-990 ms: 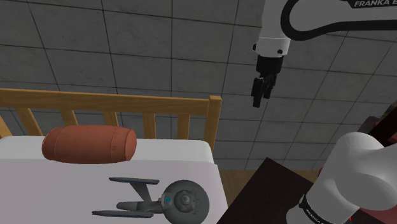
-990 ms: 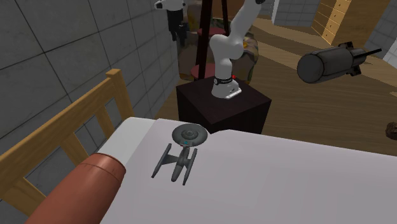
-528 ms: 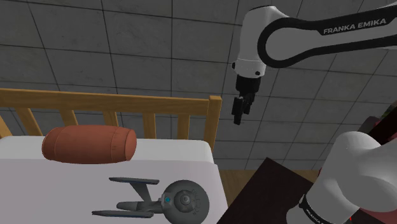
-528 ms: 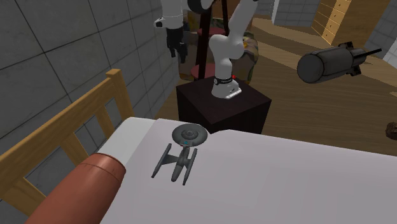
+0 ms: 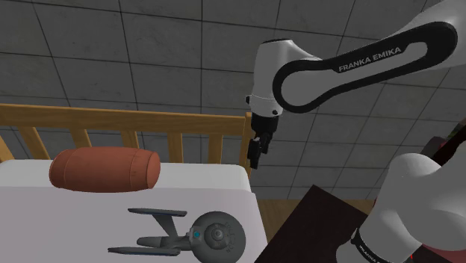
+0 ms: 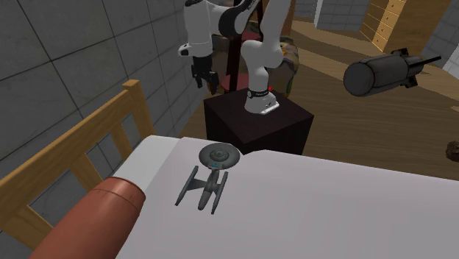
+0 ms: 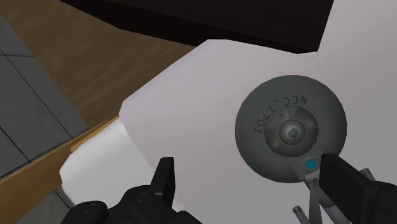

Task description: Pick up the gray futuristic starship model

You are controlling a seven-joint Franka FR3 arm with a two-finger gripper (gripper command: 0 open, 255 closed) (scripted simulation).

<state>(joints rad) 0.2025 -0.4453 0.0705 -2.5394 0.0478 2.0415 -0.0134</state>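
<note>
The gripper [image 7: 250, 168] is hanging released above the corner of the bed [image 5: 82, 224], its two black fingers standing well apart with nothing between them. Below it, the gray starship model [image 7: 291, 127] is lying flat on the white mattress, untouched. Its round saucer is sitting off-centre under the gripper, nearer one finger than the other, and the hull and nacelles are trailing away past that finger. The reach therefore seems to be the step in hand, with no grasp begun. The next move is probably calling for a shift to centre the fingers over the model, a descent, and a closing across a narrow part, since the saucer is looking wide for the opening. Beyond the model a reddish-brown bolster [image 5: 104, 170] is resting, and the wooden headboard [image 5: 127, 119] is running behind it.
</note>
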